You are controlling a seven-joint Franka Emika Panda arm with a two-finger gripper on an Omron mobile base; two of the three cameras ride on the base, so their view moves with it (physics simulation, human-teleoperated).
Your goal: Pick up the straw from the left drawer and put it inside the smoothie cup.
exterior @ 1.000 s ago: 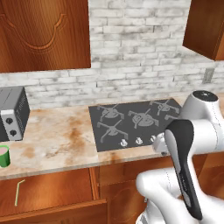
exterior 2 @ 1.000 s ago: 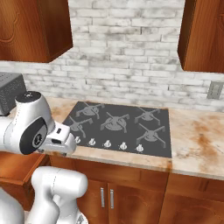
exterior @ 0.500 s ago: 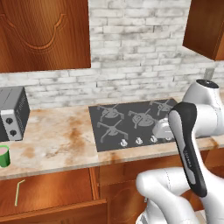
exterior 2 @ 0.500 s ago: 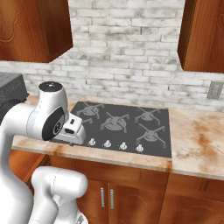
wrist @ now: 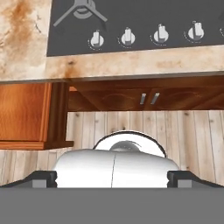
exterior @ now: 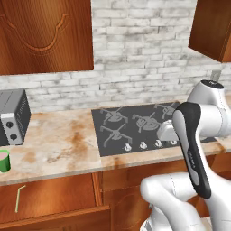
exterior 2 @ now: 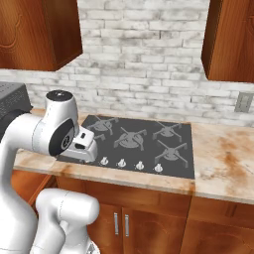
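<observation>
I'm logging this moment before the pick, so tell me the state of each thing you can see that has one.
left drawer: pulled open.
straw: lying flat in the left drawer, untouched.
smoothie cup: upright on the counter, pink contents, no straw in it.
gripper: open, empty, in front of the counter.
toaster oven: door closed.

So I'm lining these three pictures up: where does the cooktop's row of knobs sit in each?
Left base view: knobs along the black cooktop's near edge, right of centre, by the arm.
Right base view: knobs at centre, on the cooktop's front edge.
Hand view: knobs across the top, above the cabinet doors.
Shared landmark: the counter's front edge.
</observation>
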